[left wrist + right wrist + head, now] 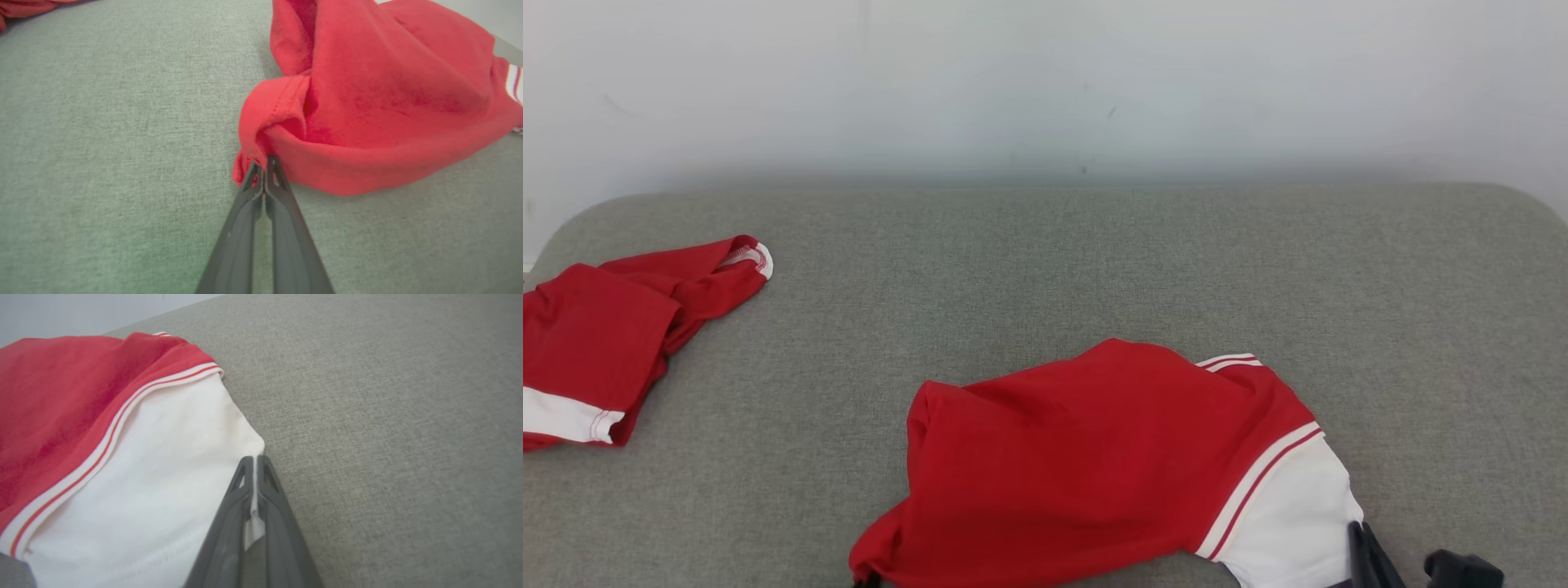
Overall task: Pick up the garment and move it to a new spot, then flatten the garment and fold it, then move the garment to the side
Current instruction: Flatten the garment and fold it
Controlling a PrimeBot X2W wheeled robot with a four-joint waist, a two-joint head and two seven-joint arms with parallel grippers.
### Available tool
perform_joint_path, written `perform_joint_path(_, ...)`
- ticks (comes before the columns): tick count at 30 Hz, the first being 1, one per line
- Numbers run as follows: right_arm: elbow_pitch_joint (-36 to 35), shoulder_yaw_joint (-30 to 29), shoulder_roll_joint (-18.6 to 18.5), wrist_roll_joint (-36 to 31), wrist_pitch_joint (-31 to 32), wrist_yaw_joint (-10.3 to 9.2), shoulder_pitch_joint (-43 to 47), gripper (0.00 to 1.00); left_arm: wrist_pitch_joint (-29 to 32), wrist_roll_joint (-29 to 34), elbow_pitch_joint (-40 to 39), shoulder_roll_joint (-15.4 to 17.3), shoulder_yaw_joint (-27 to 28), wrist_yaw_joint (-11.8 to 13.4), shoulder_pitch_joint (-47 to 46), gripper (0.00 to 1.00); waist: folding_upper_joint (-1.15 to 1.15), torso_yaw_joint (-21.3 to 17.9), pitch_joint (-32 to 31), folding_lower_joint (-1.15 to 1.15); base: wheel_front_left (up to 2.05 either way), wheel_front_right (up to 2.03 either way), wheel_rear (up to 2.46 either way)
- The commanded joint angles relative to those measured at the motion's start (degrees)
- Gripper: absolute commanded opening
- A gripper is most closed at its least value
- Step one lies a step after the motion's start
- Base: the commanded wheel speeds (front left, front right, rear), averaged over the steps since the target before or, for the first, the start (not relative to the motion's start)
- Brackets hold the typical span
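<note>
1. The left tool (265, 163) is clamped on a red corner of the garment (1094, 465); the right tool (255, 461) pinches its white edge.
2. The garment lies bunched on the near grey fabric surface (1094, 261).
3. Farther left lies a second red garment (596, 343).

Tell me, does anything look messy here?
The red and white garment lies bunched up, not flat, pinched by the left gripper and right gripper. A second red garment sits crumpled at the far left.
</note>
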Motion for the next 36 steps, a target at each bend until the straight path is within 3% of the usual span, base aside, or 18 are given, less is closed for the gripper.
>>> perform_joint_path(1,-1.7,0.2,-0.4,1.1,-0.1,0.19,2.1,0.00,-0.1,-0.3,-2.0,0.0,0.1,0.1,2.4,0.00,0.00,0.0,-0.2,-0.01,0.00,0.00,0.00)
perform_joint_path(9,-13.9,2.3,-2.5,6.2,-0.1,0.19,10.0,0.00,-0.1,-1.0,-14.4,0.9,4.1,0.1,11.2,0.00,0.00,-0.1,0.3,-0.01,0.00,0.00,0.00)
perform_joint_path(16,-22.3,7.6,-5.4,13.8,0.2,0.20,5.8,0.00,-0.1,-0.5,-21.2,4.1,0.9,0.1,4.2,0.00,0.00,-0.6,1.8,-0.01,0.00,0.00,0.00)
perform_joint_path(22,-25.2,9.7,-9.4,21.0,3.3,0.20,-7.2,0.00,2.7,-5.4,-23.6,11.4,-5.6,0.1,-13.2,0.00,0.00,-1.3,5.3,-0.01,0.00,0.00,0.00)
perform_joint_path(25,-24.6,10.1,-11.7,23.5,5.2,0.20,-17.7,0.00,6.9,-9.1,-24.2,16.5,-8.3,0.1,-24.8,0.00,0.00,-2.2,8.8,-0.01,0.00,0.00,0.00)
perform_joint_path(29,-20.9,10.0,-13.3,26.1,8.8,0.20,-34.2,0.00,12.0,-16.0,-23.4,20.6,-12.1,0.1,-42.3,0.00,0.00,-3.0,14.5,-0.01,0.00,0.00,0.00)
perform_joint_path(30,-20.9,10.0,-13.3,26.1,8.8,0.20,-34.2,0.00,12.0,-16.0,-23.4,20.6,-12.1,0.1,-42.3,0.00,0.00,-3.0,14.5,-0.01,0.00,0.00,0.00)
perform_joint_path(36,-12.7,11.3,-13.8,26.6,12.5,0.20,-59.2,0.00,16.1,-23.7,-16.3,22.6,-17.0,0.1,-67.3,0.00,0.00,-4.1,22.0,-0.01,0.00,0.00,0.00)
